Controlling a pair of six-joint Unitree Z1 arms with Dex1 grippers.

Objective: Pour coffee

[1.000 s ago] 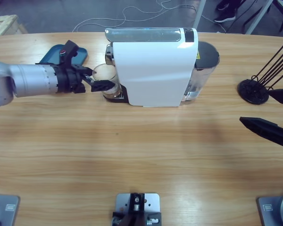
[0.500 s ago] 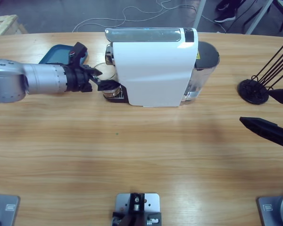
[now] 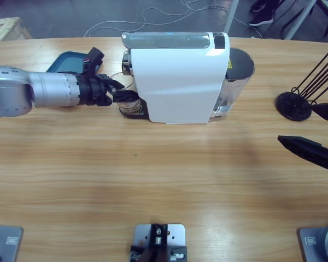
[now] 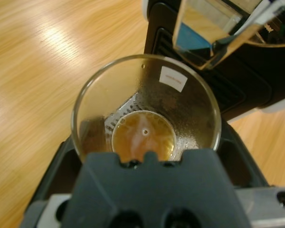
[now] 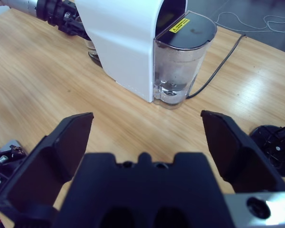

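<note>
We see the left arm reaching in from the left edge of the long wooden bench (image 3: 153,180), its left pincer (image 3: 119,91) closed around a small clear glass tumbler (image 4: 146,116) that stands on the black drip tray (image 3: 135,110) at the left end of a white boxy coffee machine (image 3: 177,79). In the left wrist view we look straight down into the tumbler: the coffee (image 4: 142,135), a shallow layer of brown liquid, covers only its bottom, and a small white sticker (image 4: 173,78) sits on the glass wall. The shiny metal spout (image 4: 213,28) of the machine hangs above the far rim of the tumbler. Just behind the left arm, on the far left of the bench, a teal flat tray (image 3: 71,61) lies partly hidden by the arm. At the right end of the coffee machine we see its clear water tank with a dark lid (image 5: 180,57), holding a little water at the bottom, and a black cable (image 5: 218,66) trailing from it across the bench. The right pincer (image 5: 145,137) hovers well apart from the machine on the right side of the bench, its jaws spread wide with nothing between them. Near it, at the far right, stands a black round-based wire rack (image 3: 303,93).
</note>
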